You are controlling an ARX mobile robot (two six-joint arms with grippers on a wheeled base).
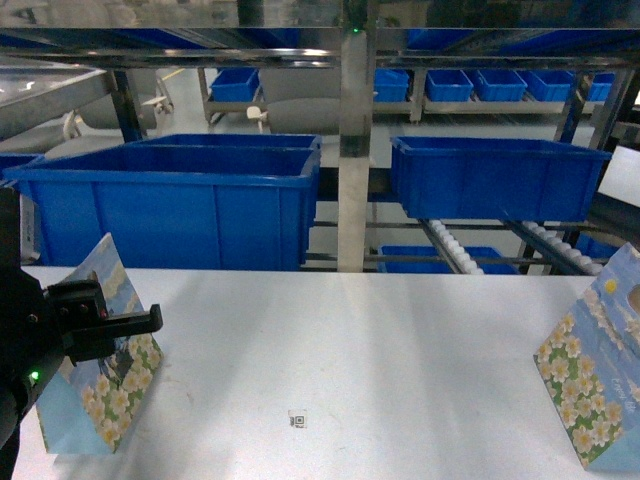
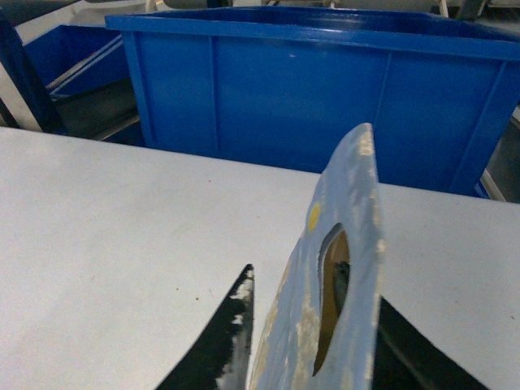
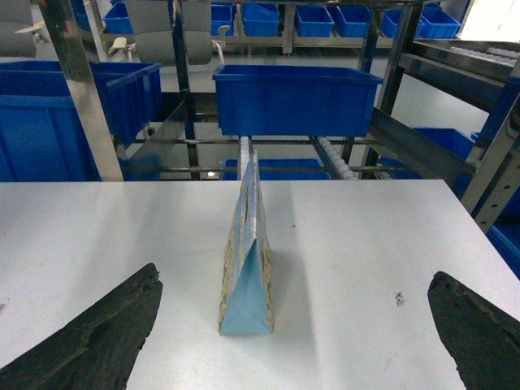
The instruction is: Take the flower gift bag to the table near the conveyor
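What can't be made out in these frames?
- Left wrist view: whether the left gripper clamps the left gift bag. The bag hides most of the far finger, and the bottom edge cuts off both fingers.
- Head view: the right gift bag is cut off by the right edge.
- Head view: the square mark on the table is too small to read.
- All views: the bags' contents are hidden by their walls.

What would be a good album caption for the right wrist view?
A flowered gift bag stands upright on the white table between open gripper fingers.
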